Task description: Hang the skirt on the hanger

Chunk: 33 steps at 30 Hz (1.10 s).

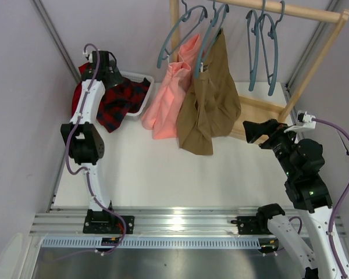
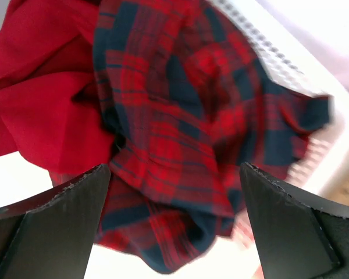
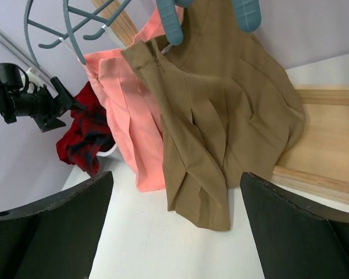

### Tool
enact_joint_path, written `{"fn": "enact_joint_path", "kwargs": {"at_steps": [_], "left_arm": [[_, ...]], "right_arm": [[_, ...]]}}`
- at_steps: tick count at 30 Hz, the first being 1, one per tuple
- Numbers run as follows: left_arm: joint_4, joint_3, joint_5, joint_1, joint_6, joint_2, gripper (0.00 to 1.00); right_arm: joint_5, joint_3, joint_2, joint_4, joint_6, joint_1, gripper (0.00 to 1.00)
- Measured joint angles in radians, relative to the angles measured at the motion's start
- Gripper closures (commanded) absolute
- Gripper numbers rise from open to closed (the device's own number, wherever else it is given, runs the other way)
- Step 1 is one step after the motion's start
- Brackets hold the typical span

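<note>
Two dark fingers (image 2: 64,221) of the left pincer (image 2: 174,168) fill the bottom of its wrist view. They are spread wide apart, with nothing clamped between them. The left arm rises from its base at the near edge, bends at the elbow and stretches its forearm away towards the white basket (image 1: 141,78). Its wrist is tipped down over the basket's left end.

The skirt (image 2: 180,116) lies crumpled right under that pincer. It is red tartan crossed with dark bands, bunched into soft folds, with a darker edge showing at its lower hem. It sits partly in the basket and spills over the basket's near left corner onto the surface (image 1: 180,174). A plain red cloth (image 2: 41,99) presses against it on the side away from the basket.

To the right of the basket a pink garment (image 1: 168,96) and a tan garment (image 1: 212,99) hang on blue-grey hangers from a wooden rail (image 1: 302,11). Two bare hangers hang further right on the same rail, well apart from the basket.

The right arm is folded over its base, far to the right of the basket. The right pincer (image 3: 174,174) is raised above the surface and faces the tan garment, its fingers wide apart and holding nothing.
</note>
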<state>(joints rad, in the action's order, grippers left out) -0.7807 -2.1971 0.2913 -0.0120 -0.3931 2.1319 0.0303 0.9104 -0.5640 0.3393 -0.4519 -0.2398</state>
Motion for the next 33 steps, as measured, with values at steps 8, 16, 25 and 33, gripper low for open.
{"fn": "enact_joint_path", "kwargs": {"at_steps": [8, 16, 25, 33], "left_arm": [[0.145, 0.103, 0.037, 0.031, 0.000, 0.008, 0.01], [0.321, 0.231, -0.014, 0.073, 0.002, 0.018, 0.05], [0.362, 0.217, -0.059, 0.075, 0.019, 0.100, 1.00], [0.371, 0.214, -0.091, 0.076, 0.064, 0.075, 1.00]], "right_arm": [[-0.007, 0.000, -0.050, -0.001, 0.008, 0.000, 0.01], [-0.013, -0.013, -0.077, -0.018, 0.008, 0.000, 0.00], [-0.016, -0.011, -0.142, -0.020, 0.008, 0.000, 0.01], [-0.011, -0.011, -0.138, -0.032, 0.007, 0.000, 0.01]]}}
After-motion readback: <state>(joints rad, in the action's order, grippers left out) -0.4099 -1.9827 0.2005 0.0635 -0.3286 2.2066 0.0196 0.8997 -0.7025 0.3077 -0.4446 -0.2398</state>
